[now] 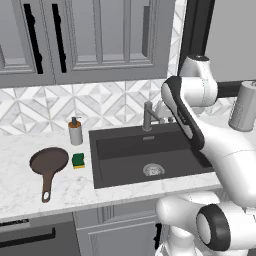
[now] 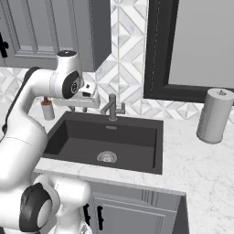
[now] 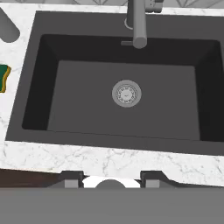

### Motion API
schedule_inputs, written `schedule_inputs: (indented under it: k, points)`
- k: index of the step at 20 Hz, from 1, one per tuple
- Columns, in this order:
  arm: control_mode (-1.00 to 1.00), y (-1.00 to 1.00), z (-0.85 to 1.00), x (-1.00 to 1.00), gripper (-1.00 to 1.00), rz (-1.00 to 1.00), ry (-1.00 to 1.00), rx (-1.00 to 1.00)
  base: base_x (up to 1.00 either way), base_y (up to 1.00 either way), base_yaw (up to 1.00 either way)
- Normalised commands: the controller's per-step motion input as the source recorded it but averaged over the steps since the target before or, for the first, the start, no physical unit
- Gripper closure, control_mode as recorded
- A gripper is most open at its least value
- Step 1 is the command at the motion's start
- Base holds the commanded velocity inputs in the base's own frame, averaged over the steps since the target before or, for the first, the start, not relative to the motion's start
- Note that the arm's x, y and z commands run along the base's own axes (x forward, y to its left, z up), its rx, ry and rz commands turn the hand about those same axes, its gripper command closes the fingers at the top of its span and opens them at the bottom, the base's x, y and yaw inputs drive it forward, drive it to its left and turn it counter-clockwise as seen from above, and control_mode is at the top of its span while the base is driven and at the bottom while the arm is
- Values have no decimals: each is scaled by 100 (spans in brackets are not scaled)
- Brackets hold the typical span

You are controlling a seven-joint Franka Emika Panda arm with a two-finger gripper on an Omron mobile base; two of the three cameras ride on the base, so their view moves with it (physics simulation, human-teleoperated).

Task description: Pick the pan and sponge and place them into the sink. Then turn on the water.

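The dark-brown pan (image 1: 48, 161) lies on the white marble counter left of the sink (image 1: 125, 150), its long handle pointing toward the front edge. The green sponge (image 1: 78, 160) sits between pan and basin, and its edge also shows at the left of the hand view (image 3: 3, 78). My gripper (image 2: 78, 109) hangs above the sink's front middle part, well in front of the grey faucet (image 2: 112, 109). It looks straight down into the empty charcoal basin (image 3: 87, 109). Its fingertips (image 3: 72, 178) stand apart, open, with nothing between them. No water runs from the faucet (image 3: 139, 22).
A grey and orange-brown soap dispenser (image 1: 75, 132) stands behind the sponge by the tiled wall. A grey cylindrical canister (image 2: 214, 115) stands on the counter right of the sink. Wall cabinets hang above the counter, and drawers sit below its front edge.
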Motion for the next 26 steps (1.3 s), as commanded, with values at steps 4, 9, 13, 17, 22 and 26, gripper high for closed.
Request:
schedule_inputs:
  k: [4, 9, 13, 17, 22, 26]
  points:
    - [-100, 44, 0, 5, -100, 0, 0, 1, 0, 0, 0]
    - [-100, 100, -8, 0, -100, 0, 0, 0, 0, 0, 0]
    - [-100, 100, -34, 0, -100, 0, 0, 0, 0, 0, 0]
    - [-100, 100, -63, 0, -100, 0, 0, 0, 0, 0, 0]
    - [-100, 77, -53, -3, -100, 1, 0, 0, 0, 0, 0]
    - [-100, 2, -5, 0, -100, 0, 0, 0, 0, 0, 0]
